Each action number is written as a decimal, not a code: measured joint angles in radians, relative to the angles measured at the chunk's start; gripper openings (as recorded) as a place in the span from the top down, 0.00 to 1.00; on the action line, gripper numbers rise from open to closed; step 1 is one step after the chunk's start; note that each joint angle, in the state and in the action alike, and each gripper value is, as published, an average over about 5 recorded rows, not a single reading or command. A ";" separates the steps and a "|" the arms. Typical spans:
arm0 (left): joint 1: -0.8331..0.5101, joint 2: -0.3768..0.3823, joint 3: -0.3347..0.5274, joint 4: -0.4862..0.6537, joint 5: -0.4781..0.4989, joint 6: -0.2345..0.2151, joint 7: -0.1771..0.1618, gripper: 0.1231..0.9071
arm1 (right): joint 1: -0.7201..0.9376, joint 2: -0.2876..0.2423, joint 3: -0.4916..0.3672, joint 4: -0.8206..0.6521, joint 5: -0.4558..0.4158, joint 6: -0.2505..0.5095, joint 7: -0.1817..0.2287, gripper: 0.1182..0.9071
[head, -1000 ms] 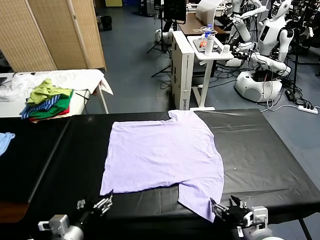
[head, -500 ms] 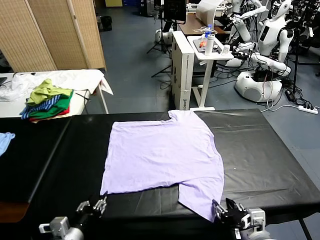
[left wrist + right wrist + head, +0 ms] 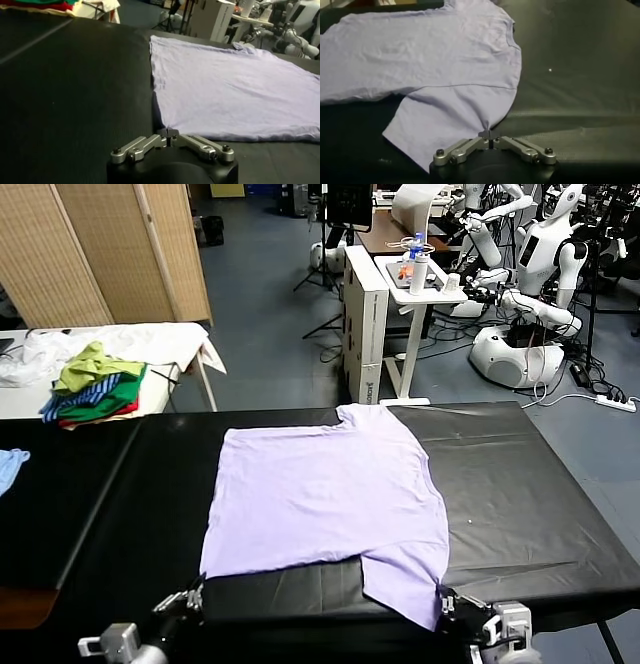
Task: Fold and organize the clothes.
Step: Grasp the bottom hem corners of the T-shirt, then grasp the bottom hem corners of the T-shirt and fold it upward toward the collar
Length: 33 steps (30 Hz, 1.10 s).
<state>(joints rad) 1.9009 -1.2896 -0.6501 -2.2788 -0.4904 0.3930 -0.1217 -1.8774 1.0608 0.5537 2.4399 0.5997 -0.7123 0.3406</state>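
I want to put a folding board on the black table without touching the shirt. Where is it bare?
Bare black table lies between the lavender T-shirt and the table's right edge, and between the shirt's other side and the light blue cloth. The near edge is crowded: the left gripper and right gripper pinch the shirt there.

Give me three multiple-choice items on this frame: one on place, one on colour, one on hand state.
1. Where is the pile of clothes?
A. on the white side table, far left
B. on the black table beside the T-shirt
C. on the floor

2. What colour is the T-shirt spread on the black table?
A. green
B. lavender
C. red

3. How do the two hands stand?
A. both wide open above the shirt
B. one open, one shut
C. both shut on the shirt's near edge

Answers:
1 A: head view shows it on the white table beyond the black one.
2 B: pale purple in all views.
3 C: left hand pinches the near corner, right hand the sleeve edge.
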 joint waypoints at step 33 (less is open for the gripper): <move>-0.137 -0.087 0.006 0.026 0.069 -0.056 -0.002 0.97 | 0.441 -0.116 -0.107 -0.280 0.090 0.275 -0.114 0.97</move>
<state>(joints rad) 1.7638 -1.3767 -0.6446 -2.2531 -0.4216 0.3373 -0.1237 -1.4368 0.9450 0.4466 2.1600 0.6898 -0.4373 0.2265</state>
